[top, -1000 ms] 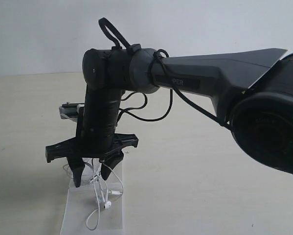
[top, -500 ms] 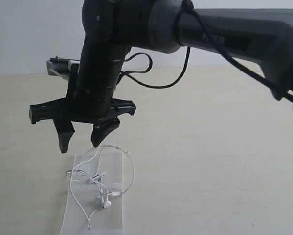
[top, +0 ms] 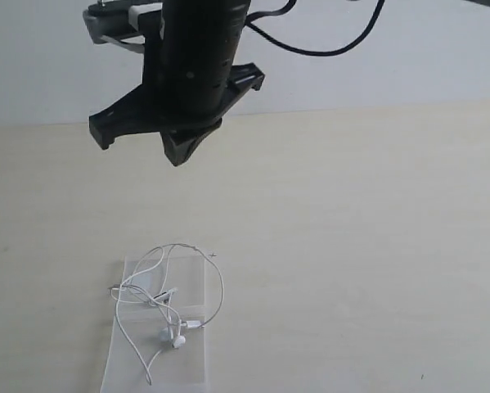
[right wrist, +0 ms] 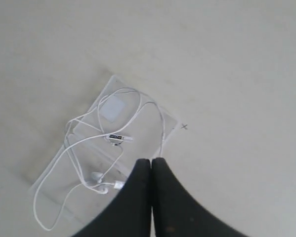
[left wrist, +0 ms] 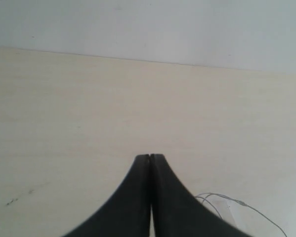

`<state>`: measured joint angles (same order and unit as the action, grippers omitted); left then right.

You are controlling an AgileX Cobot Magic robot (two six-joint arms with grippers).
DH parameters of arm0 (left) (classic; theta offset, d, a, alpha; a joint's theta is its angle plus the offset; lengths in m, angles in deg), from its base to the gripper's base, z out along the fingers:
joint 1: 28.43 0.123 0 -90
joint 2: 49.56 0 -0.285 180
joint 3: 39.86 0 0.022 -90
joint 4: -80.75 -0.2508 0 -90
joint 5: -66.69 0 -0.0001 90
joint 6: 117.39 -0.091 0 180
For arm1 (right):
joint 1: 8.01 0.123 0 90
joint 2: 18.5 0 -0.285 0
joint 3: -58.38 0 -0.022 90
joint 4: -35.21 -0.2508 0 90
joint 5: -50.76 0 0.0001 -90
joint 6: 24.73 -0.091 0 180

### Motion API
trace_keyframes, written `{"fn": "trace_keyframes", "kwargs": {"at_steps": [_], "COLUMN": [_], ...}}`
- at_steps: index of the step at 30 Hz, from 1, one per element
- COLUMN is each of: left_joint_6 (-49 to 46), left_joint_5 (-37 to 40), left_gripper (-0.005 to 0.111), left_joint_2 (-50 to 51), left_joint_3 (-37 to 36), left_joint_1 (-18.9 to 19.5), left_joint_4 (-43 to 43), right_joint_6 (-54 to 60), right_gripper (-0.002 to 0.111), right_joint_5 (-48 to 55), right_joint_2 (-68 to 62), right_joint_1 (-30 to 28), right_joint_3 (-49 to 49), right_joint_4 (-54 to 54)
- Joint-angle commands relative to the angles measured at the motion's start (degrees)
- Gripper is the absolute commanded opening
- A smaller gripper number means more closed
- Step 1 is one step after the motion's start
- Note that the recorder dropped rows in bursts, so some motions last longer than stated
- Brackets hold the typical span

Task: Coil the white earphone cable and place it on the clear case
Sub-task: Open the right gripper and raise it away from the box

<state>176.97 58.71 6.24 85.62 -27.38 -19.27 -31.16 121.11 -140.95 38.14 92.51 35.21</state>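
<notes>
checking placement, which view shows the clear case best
The right wrist view: nearly the whole clear case shows from above. The exterior view crops its bottom end; the left wrist view shows barely a corner.

One white earphone cable (top: 156, 296) with two earbuds (top: 179, 341) and one inline remote (right wrist: 115, 138). One clear case (top: 191, 368) bearing one white square sticker (right wrist: 114, 107). One table (top: 351, 246). Two grippers: left gripper (left wrist: 151, 157), right gripper (right wrist: 150, 160).
</notes>
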Motion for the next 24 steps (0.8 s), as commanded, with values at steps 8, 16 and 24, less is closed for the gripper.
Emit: {"fn": "trace_keyframes", "kwargs": {"at_steps": [8,16,24], "left_joint_6": [-0.2,-0.2,-0.2], "left_joint_5": [0.4,0.4,0.4], "left_gripper": [0.0,0.0,0.0], "left_joint_2": [0.2,0.2,0.2], "left_joint_3": [-0.2,-0.2,-0.2], "left_joint_1": [0.0,0.0,0.0], "left_joint_4": [0.1,0.1,0.1], "right_joint_6": [2.4,2.4,3.4], "right_gripper": [0.0,0.0,0.0], "right_joint_5": [-0.8,-1.1,-1.6], "right_joint_2": [4.5,5.0,6.0], "right_joint_1": [-0.2,-0.2,-0.2], "right_joint_3": [0.4,0.4,0.4], "right_joint_4": [4.6,4.8,4.8]}}
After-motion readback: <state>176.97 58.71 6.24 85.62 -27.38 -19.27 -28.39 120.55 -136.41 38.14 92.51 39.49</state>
